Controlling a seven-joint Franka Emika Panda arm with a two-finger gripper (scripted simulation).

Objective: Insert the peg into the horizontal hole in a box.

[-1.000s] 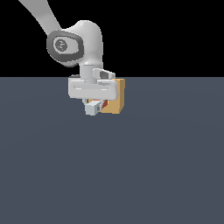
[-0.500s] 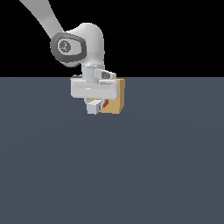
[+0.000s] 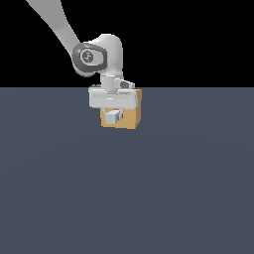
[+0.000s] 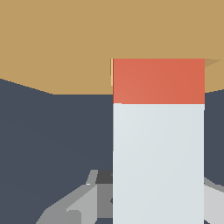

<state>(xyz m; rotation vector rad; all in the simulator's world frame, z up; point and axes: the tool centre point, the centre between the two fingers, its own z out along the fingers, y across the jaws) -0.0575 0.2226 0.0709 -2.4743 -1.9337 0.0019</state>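
Observation:
The tan box (image 3: 130, 118) stands on the dark floor, partly behind my gripper (image 3: 113, 116). The gripper is shut on the peg (image 3: 113, 118), whose pale grey end faces the exterior camera in front of the box's face. In the wrist view the peg (image 4: 158, 153) runs out from between my fingers (image 4: 76, 202), and its red-orange end (image 4: 158, 81) reaches the box's tan face (image 4: 65, 43). The hole is hidden behind the peg and the gripper in both views. I cannot tell whether the tip is inside it.
The dark grey floor (image 3: 127, 198) spreads out around the box. My arm (image 3: 54, 25) comes down from the exterior view's upper left. Nothing else stands in view.
My gripper has shifted to the exterior view's right with the peg. The peg's end has moved from beside the box's lower corner to in front of its face.

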